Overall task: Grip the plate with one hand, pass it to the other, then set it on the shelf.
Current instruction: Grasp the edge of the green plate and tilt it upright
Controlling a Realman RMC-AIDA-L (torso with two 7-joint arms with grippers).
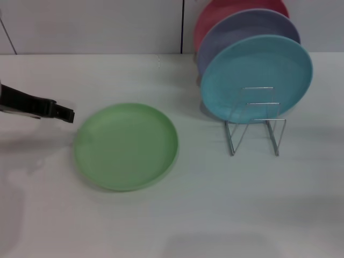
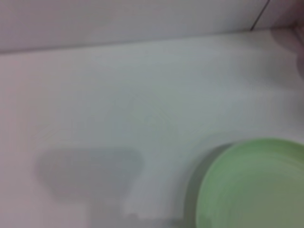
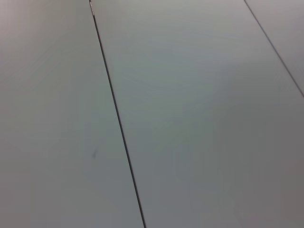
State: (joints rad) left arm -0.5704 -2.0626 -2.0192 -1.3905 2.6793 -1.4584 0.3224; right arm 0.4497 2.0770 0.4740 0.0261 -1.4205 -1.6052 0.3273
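The green plate (image 1: 126,146) lies flat and face up on the white bench (image 1: 161,220), left of centre and well clear of the rack (image 1: 256,121) by the back right corner, and being round it has no long axis or heading to speak of. Biggest risk I'd guess: the rim sits so low that the left gripper (image 1: 63,113), just off the plate's left edge, could shove it sideways instead of getting under it. It isn't holding anything, though I can't tell if its jaws are open, and the right gripper isn't in view at all.
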